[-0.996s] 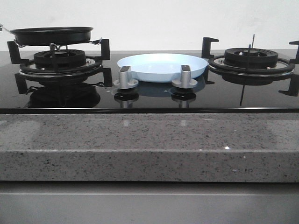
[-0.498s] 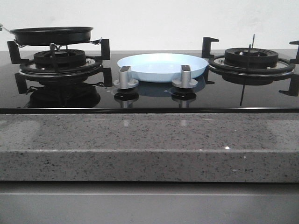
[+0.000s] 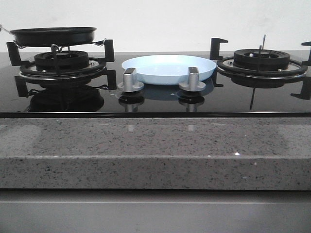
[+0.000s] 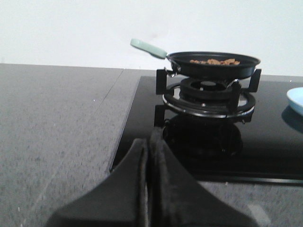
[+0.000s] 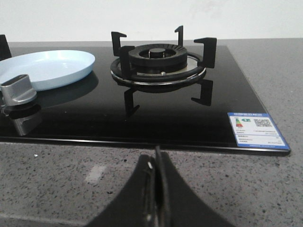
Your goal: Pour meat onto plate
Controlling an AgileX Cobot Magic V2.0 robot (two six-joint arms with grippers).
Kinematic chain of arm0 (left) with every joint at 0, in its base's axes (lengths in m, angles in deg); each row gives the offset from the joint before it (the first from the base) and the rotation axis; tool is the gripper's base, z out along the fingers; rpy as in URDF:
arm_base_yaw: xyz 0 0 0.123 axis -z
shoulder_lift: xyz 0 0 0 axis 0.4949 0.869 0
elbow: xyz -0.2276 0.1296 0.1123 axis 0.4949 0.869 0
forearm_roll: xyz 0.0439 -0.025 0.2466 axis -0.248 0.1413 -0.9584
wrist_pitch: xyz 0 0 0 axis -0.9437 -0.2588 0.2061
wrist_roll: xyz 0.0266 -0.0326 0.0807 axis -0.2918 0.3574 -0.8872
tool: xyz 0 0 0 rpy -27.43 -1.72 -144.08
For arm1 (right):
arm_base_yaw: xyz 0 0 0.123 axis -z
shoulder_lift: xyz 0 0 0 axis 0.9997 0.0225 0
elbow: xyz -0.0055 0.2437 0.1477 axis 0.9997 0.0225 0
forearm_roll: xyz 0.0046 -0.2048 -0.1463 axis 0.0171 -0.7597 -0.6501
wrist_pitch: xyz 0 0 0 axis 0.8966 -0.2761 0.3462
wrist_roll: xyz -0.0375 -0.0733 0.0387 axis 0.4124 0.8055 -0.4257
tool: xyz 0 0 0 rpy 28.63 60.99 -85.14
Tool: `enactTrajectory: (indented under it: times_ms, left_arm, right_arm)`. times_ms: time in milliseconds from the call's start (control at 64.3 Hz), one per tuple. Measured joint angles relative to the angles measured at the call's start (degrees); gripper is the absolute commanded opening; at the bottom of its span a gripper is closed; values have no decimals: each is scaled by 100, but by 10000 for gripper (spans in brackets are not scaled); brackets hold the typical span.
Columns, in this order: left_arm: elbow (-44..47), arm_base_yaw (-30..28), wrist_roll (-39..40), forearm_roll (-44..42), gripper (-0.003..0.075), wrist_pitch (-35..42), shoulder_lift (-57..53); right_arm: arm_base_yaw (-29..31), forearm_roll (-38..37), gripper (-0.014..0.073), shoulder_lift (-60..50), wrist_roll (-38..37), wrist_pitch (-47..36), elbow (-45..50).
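Left fingers point(image 4: 147, 142) pressed together, empty, over grey worktop point(image 4: 52, 132); black pan point(image 4: 213, 64) holding meat point(image 4: 215, 61) on left burner; pale-blue plate point(image 3: 167, 69) empty, mid-hob behind two knobs; right fingers point(image 5: 156, 163) clenched, empty, facing right burner point(image 5: 158, 64)

Black glass hob point(image 3: 233, 99) in grey counter point(image 3: 155, 150), w/ plate point(image 3: 167, 68) btwn two burners.

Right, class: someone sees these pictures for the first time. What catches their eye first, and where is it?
Probably the pale-blue plate, empty, at the middle of the glossy black hob behind two silver knobs. Next, the black frying pan on the left burner, holding the tan meat.
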Motion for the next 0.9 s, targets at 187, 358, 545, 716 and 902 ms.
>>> enactTrajectory:
  times_ms: [187, 358, 545, 716, 902]
  left_arm:
    - [-1293, 0, 0, -23, -20, -591, 689]
    - [-2022, 0, 0, -93, -20, -695, 1795]
    - [-2355, 0, 0, -116, -20, -639, 2535]
    - [-2369, 0, 0, -127, -16, -413, 2642]
    - [-2369, 0, 0, -127, 183, -331, 2645]
  right_arm:
    - [0, 0, -62, 225, 0, 397, -1044]
    - [0, 0, -62, 1250, 0, 528, -2125]
    - [0, 0, -62, 2478, 0, 698, -3040]
    - [0, 0, -39, 3073, 0, 710, -3274]
    - [0, 0, 181, 3109, 0, 737, -3278]
